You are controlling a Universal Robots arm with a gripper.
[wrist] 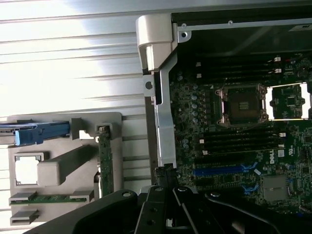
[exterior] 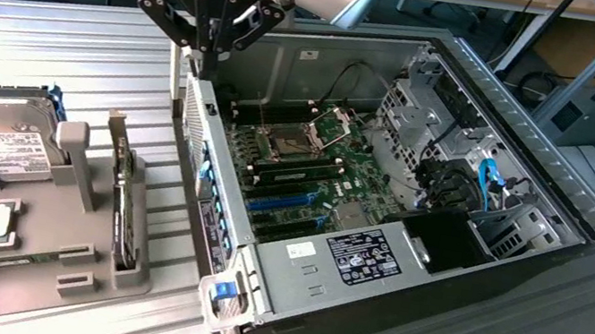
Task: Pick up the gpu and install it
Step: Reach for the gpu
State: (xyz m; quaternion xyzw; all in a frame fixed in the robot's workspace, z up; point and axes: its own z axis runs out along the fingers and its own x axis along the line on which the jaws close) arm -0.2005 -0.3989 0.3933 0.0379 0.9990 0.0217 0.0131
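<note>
**benchrat:** So where's the gpu [exterior: 122, 201] right now, and how would you grab it?

**slotjockey:** It's parked on edge in the grey holder [exterior: 27, 267], just beside the hard drive [exterior: 0, 140] and outside the case [exterior: 293, 266]. On the wrist view it's the thin green strip [wrist: 105, 161] standing in its slot. My guess is that it's light and stiff but a bit fragile, since it's a bare board with little parts on the faces. I'd pinch it across the thickness on the top edge, around the middle so it doesn't swing. I'd stay off the connector edge down in the holder. The silver bracket [exterior: 116, 129] end looks slippery, so I'd skip that too.

**benchrat:** And the gripper [exterior: 211, 48]?

**slotjockey:** It hangs over the case's side wall near the far corner, above the motherboard [exterior: 308, 178] edge. The jaws look pressed together with nothing between them, and it looks the same from the wrist [wrist: 168, 217]. The card is well apart from them, off toward the exterior view's left and lower down. Nothing is touching it.
</note>
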